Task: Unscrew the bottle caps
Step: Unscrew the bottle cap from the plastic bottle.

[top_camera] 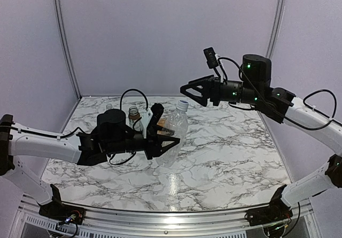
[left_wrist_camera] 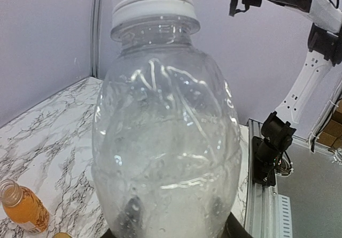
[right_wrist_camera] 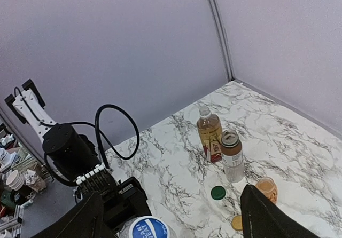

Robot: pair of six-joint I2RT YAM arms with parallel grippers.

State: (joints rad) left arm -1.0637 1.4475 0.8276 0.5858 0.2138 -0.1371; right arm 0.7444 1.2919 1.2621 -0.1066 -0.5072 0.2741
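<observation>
My left gripper (top_camera: 159, 133) is shut on the tall clear bottle (top_camera: 176, 127) and holds it tilted above the table. The bottle fills the left wrist view (left_wrist_camera: 165, 142). Its white cap with a blue top (top_camera: 183, 105) is on the neck and also shows in the left wrist view (left_wrist_camera: 154, 3) and the right wrist view (right_wrist_camera: 148, 230). My right gripper (top_camera: 188, 92) is open, just above the cap and apart from it. The amber tea bottle (right_wrist_camera: 209, 131), the short clear bottle (right_wrist_camera: 232, 155) and the orange juice bottle (right_wrist_camera: 266, 188) stand uncapped.
A white cap (right_wrist_camera: 193, 167), a dark green cap (right_wrist_camera: 217, 192) and an orange cap (right_wrist_camera: 236, 223) lie loose on the marble table (top_camera: 224, 152) near the standing bottles. Grey walls close the back and sides.
</observation>
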